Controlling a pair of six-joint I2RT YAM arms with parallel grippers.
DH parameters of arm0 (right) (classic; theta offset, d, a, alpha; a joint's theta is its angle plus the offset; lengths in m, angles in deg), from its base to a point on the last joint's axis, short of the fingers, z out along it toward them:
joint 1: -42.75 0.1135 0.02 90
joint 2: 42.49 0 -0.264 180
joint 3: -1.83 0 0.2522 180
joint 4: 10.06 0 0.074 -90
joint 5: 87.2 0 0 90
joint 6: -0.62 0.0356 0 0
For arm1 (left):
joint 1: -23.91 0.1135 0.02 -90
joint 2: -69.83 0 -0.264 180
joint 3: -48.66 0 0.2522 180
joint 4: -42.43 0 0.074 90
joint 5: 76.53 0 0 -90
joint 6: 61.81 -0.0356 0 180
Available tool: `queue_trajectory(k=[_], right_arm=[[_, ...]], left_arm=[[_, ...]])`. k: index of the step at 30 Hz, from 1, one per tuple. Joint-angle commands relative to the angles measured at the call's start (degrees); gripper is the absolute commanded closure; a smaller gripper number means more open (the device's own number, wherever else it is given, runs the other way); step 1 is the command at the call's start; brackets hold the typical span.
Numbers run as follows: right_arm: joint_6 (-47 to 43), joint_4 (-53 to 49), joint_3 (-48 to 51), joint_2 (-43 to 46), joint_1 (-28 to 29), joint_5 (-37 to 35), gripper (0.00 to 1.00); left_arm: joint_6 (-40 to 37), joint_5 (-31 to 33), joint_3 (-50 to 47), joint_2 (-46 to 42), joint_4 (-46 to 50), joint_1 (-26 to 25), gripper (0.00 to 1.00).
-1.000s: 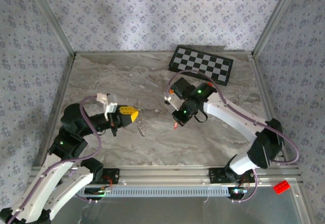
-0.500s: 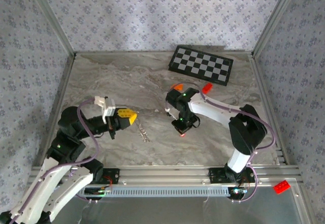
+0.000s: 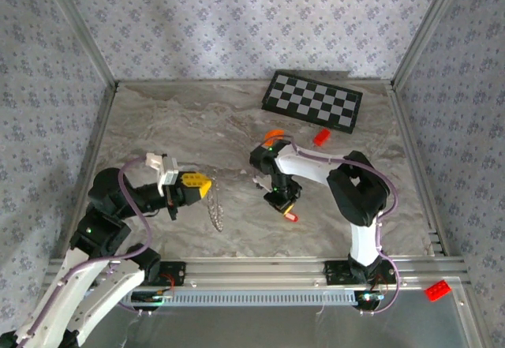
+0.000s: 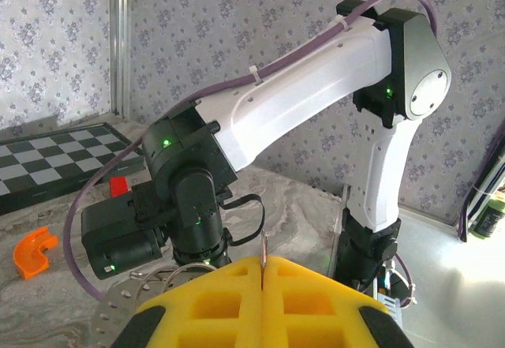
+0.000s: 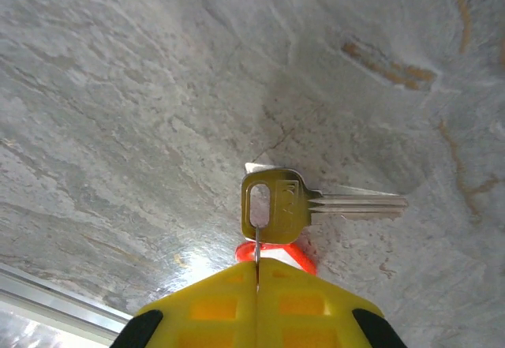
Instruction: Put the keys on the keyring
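Note:
My left gripper is shut on the keyring, whose thin silvery loop hangs below the yellow jaws over the table. In the left wrist view the keyring's edge stands up from the closed jaws. A little to the right, my right gripper points down at the table. It is shut on a thin wire that runs through the hole of the keys. These are a brass key with its blade pointing right and a red plastic piece behind it. From above, the keys show as a red speck.
A black-and-white checkered board lies at the back right. An orange arc piece and a red brick sit just behind the right gripper. Another red brick lies outside the frame. Walls enclose the table.
The right arm has folded in, its elbow pulled toward the middle of the table, and its gripper has moved down and nearer with the keys. The left gripper has stayed almost in place, the keyring swinging.

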Motion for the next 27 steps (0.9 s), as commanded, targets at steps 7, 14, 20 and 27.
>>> queue_trajectory(k=[7,14,20,27], right_arm=[[-2.09,-3.67,-4.32,-4.12,0.28,-1.50,1.00],[-2.93,-5.05,-5.95,-5.64,0.36,-2.01,1.00],[-2.60,-4.88,-6.23,-5.11,0.27,-1.54,0.92],[-1.27,-3.67,-6.87,-2.58,-0.16,0.17,0.78]], left_arm=[[-1.54,-0.69,0.42,-2.27,0.01,-0.31,1.00],[-1.71,-0.66,0.37,-2.36,0.35,-0.30,1.00],[-1.36,-0.75,0.18,-2.21,0.12,-0.33,1.00],[-0.71,-1.35,0.15,-1.09,-0.67,-0.36,1.00]])
